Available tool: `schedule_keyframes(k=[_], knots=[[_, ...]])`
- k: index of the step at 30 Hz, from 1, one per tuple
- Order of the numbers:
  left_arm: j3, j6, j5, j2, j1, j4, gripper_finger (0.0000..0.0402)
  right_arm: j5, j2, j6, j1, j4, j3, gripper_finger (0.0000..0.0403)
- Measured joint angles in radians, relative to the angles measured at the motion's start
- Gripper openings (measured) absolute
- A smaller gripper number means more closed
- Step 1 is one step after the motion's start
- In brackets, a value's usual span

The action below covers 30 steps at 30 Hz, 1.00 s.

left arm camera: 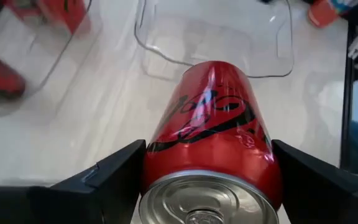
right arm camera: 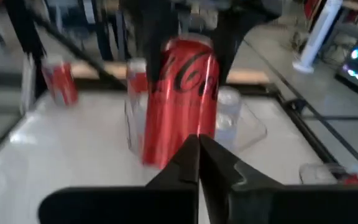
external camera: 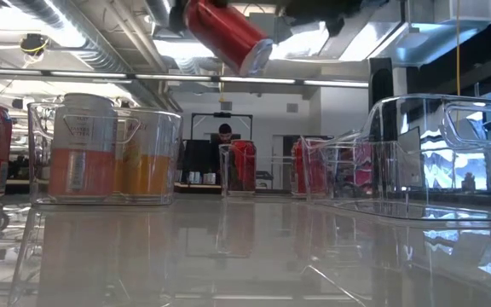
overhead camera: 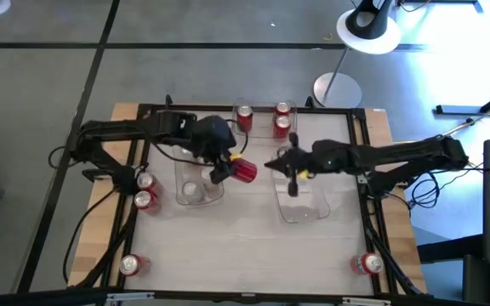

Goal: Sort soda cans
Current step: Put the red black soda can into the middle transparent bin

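Observation:
A red soda can (overhead camera: 246,171) is held above the table by my left gripper (overhead camera: 225,169), which is shut on it between the two clear bins; it also shows in the low view as the red can (external camera: 227,34), high up. My right gripper (right arm camera: 199,142) is shut and hovers just right of that can (right arm camera: 180,93), pointing at it with a small gap showing from above. Other red cans stand at the far edge (overhead camera: 282,111), by the left rail (overhead camera: 145,181) and at the near corners (overhead camera: 132,265). My left gripper pinches the red can's body (left arm camera: 210,134) between its two fingers (left arm camera: 120,174), one on each side, near the silver-topped end (left arm camera: 207,202). The fingers lie across the can. The can is lifted clear of the table and tilted, its far end pointing away and down.
The left clear bin (overhead camera: 179,197) holds pale cans (overhead camera: 191,190), with orange-and-silver cans (external camera: 79,145) showing in the low view. The right clear bin (overhead camera: 321,210) sits below my right arm. Black rails frame the table. A person (external camera: 225,130) is far back in the room.

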Motion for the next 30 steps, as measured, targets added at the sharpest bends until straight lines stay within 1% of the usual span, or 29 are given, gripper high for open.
schedule_keyframes(k=[3,5,10,12,15,18,21,23,25,27,30], knots=[[0.0,0.101,0.006,0.0,0.031,0.036,0.0298,-0.063,0.0,0.047,-0.045,0.163,-0.072,0.0018],[0.0,0.16,0.011,-0.002,0.049,0.09,0.0298,-0.067,0.015,0.084,-0.057,0.24,-0.097,0.0021],[-0.002,0.269,0.033,-0.003,0.088,0.17,0.0298,-0.053,0.067,0.103,-0.055,0.271,-0.108,0.0005],[-0.002,0.297,0.041,-0.003,0.105,0.213,0.0298,-0.028,0.087,0.103,-0.055,0.266,-0.108,0.0003],[-0.002,0.304,0.084,-0.003,0.125,0.258,0.0296,0.011,0.113,0.108,-0.055,0.257,-0.106,0.0007],[-0.002,0.315,0.094,0.003,0.135,0.292,0.0294,0.035,0.123,0.106,-0.055,0.268,-0.106,0.0009],[-0.004,0.324,0.084,0.014,0.148,0.3,0.0294,0.067,0.111,0.082,-0.054,0.24,-0.106,0.0009],[-0.012,0.327,0.046,0.021,0.163,0.317,0.0294,0.103,0.074,0.06,-0.055,0.181,-0.108,0.0009],[-0.028,0.321,0.005,0.027,0.186,0.333,0.0294,0.163,0.023,0.058,-0.055,0.123,-0.108,0.0009],[-0.044,0.309,-0.015,0.042,0.217,0.371,0.0294,0.227,-0.034,0.058,-0.055,0.035,-0.108,0.0009],[-0.052,0.309,-0.063,0.084,0.258,0.418,0.0294,0.31,-0.097,0.062,-0.055,-0.08,-0.108,0.0009]])
